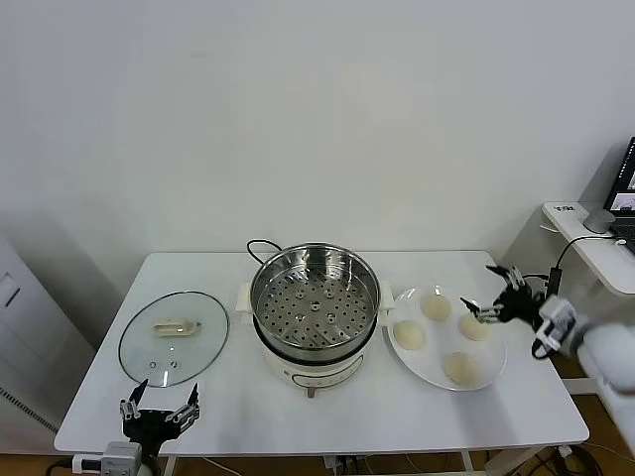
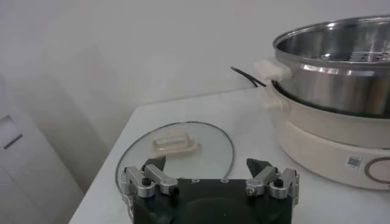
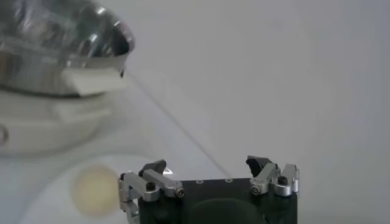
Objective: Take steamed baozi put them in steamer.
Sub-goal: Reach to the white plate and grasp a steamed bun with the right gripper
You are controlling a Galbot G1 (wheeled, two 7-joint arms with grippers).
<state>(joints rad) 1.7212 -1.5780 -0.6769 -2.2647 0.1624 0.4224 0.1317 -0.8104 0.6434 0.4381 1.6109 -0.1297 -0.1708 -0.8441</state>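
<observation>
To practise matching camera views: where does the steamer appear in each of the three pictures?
Head view: steamer at table centre, between glass lid and plate.
Left wrist view: upper right.
Right wrist view: upper left.
Shared landmark: the pot's white side handle.

Even, bright, diffuse indoor light; white wall [image 1: 317, 119] and white table [image 1: 317, 407] read slightly grey. Shadows soft: a faint one under the steamer [image 1: 315, 297] base at 6 o'clock, a broad dim patch on the wall at 9 o'clock in the head view. Specular glare on the steel rim and perforated floor. Glass lid [image 1: 174, 337] shows mild sheen. Right wrist view: foreground gripper [image 3: 207, 176] sharp, steamer and one baozi [image 3: 94, 190] strongly out of focus. Left wrist view is mostly sharp.
</observation>
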